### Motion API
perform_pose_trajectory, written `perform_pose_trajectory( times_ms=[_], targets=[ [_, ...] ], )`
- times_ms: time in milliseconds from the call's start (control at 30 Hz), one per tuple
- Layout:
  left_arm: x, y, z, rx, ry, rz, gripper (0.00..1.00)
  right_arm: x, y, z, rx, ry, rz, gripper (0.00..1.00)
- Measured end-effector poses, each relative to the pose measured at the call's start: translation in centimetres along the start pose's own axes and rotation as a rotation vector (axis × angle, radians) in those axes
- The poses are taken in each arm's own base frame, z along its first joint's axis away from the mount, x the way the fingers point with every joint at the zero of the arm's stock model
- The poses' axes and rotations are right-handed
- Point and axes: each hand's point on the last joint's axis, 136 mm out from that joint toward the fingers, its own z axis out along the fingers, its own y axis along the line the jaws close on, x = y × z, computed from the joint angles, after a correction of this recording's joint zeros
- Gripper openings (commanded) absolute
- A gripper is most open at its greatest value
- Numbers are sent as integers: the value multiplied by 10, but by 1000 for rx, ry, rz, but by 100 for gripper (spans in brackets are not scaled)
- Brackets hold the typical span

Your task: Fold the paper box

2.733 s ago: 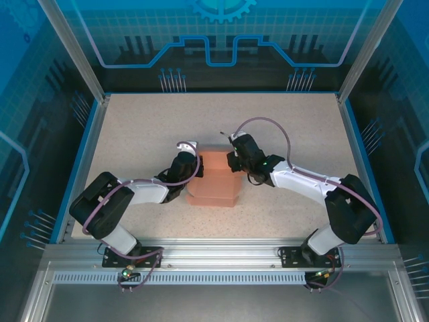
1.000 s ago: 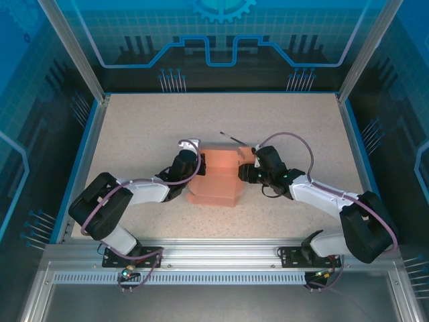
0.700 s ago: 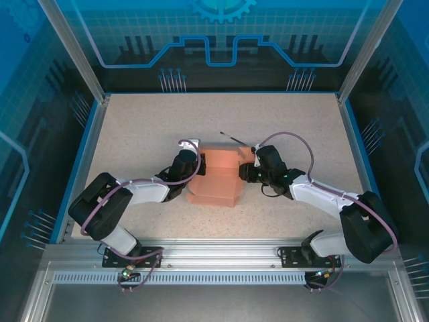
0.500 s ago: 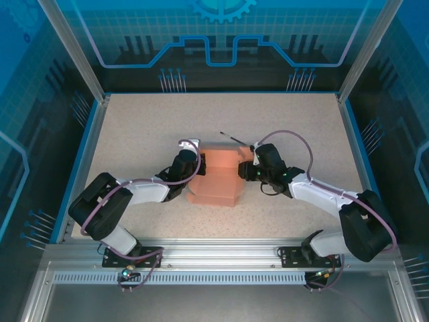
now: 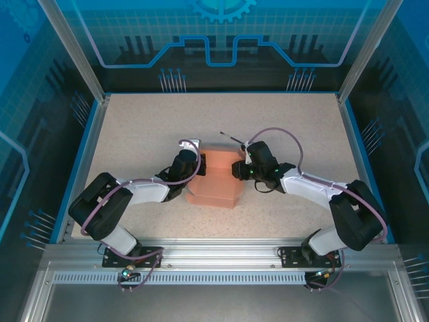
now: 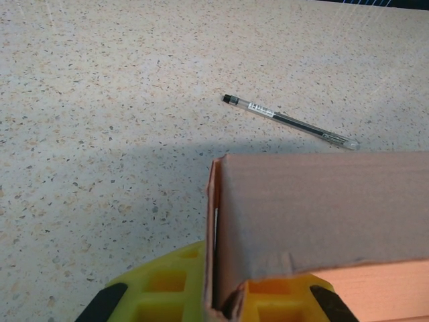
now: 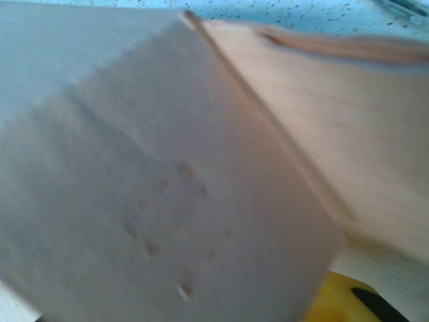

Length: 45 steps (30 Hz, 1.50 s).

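I am working in the middle of the table, where the paper box is sitting between my two arms, a little nearer the left one. My left hand is pinching the box's left wall: in the left wrist view the thin cardboard edge is running down between the two yellow fingers, and they are closed tight on it. That wall is standing upright, with a broad panel stretching away to the right of it.

My right hand is pressing in against the right side of the box at its far end. The right wrist view is showing blurred pink cardboard very close to the lens, with a sliver of yellow finger at the lower right. I cannot tell whether this hand is gripping the card or just pushing on it, but it is standing partly open.

I am judging the job as partly done. From above, the far portion is reading as raised, while the near portion is lying lower and flatter, its near corners notched. So the side walls seem to be coming up, and the near panel and closing flaps are waiting to be folded over and tucked.

A pen is lying on the table just beyond the box's far right corner, apart from it.
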Motion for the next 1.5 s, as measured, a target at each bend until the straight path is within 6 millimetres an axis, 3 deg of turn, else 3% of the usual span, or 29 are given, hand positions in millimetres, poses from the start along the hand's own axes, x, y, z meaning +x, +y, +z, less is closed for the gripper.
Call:
perform_pose_trajectory(
  times_ms=[267,433,800,1167,1367,1500],
  targets=[
    [3,1,0,-6,12,4,0,4,1,7,5,23,-21,29],
    [3,2,0,-9,11,4,0,4,1,6,10,28,-48,33],
    [2,3,0,-16,8,4,0,-6,8,-34,-1,-19,-86,46],
    [2,3,0,-16,7,4,0,33,5,-61,-49,67,-7,52],
    [2,3,0,-16,7,4,0,54,12,-54,-127,139,84,50],
    [2,3,0,-17,7,3,0,63,16,-46,-176,161,156,43]
  ],
)
